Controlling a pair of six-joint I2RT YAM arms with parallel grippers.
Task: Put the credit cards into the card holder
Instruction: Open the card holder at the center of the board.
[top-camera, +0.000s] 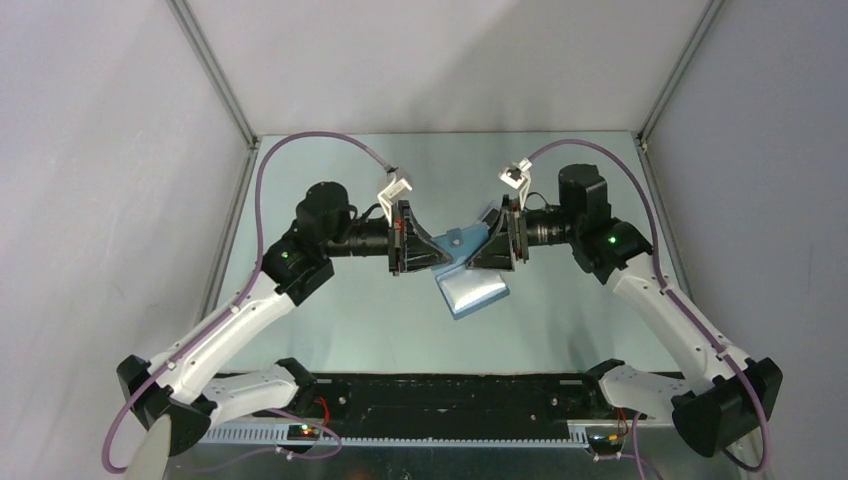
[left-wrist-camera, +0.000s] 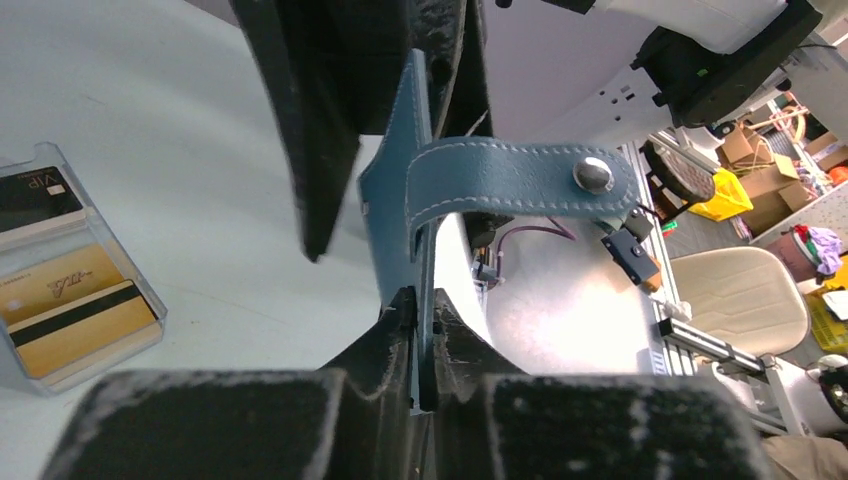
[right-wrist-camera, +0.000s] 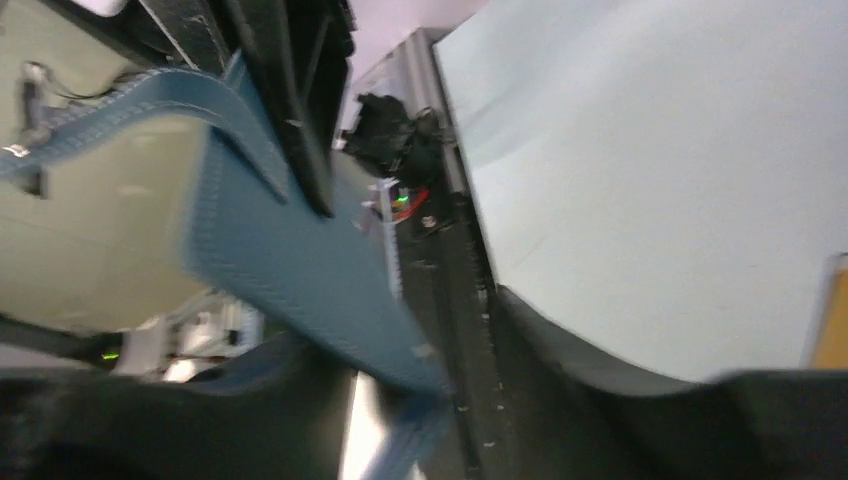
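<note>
Top view: the left tool (top-camera: 440, 256) and right tool (top-camera: 474, 260) meet mid-surface at the blue card holder (top-camera: 462, 240), above the table.

Left wrist: the left tool pinches the holder's edge. Credit cards (left-wrist-camera: 72, 322) lie in the tray, a black one marked "VIP".

Right wrist: blurred. The right tool is spread around the holder's flap.

The card holder (top-camera: 462, 241) hangs above the middle of the table (top-camera: 340, 310), between the left gripper (top-camera: 444, 255) on its left and the right gripper (top-camera: 472, 261) on its right. Cards (left-wrist-camera: 72, 305) lie one behind another in a tray (left-wrist-camera: 156, 312) on the table, off to one side.
</note>
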